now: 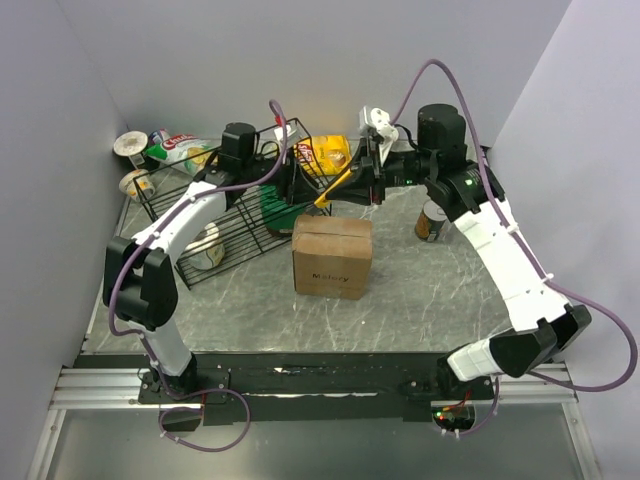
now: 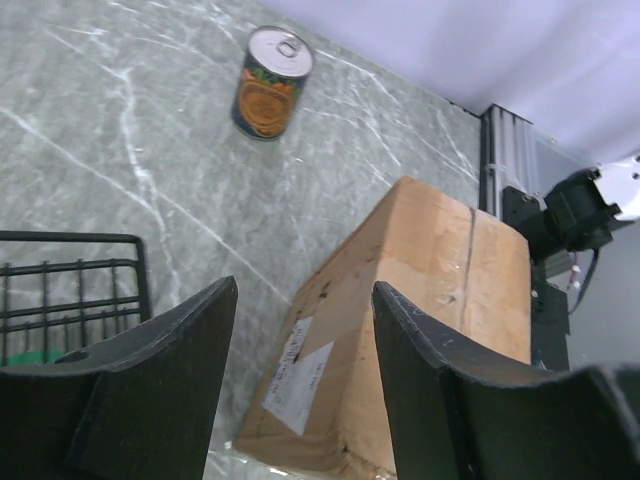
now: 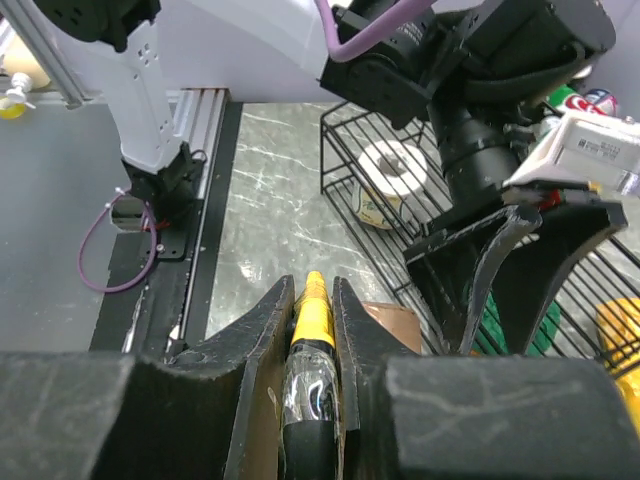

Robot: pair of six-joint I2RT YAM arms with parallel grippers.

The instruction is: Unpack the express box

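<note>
The express box (image 1: 332, 257), a brown carton with a taped seam and a dark printed word, stands shut in the middle of the table. In the left wrist view the box (image 2: 430, 320) lies below and apart from my open left gripper (image 2: 305, 290), its white label on a side face. That left gripper (image 1: 298, 185) hovers behind the box with nothing between its fingers. My right gripper (image 1: 368, 180) faces it from the right and is shut on a yellow-tipped black tool (image 3: 314, 318). The tool (image 1: 335, 188) slants down towards the box's back edge.
A black wire basket (image 1: 225, 215) holding a round tub lies to the left of the box. A tin can (image 1: 432, 222) stands at the right, under the right arm. Snack bags and cups (image 1: 170, 150) crowd the back left corner. Walls close in on three sides.
</note>
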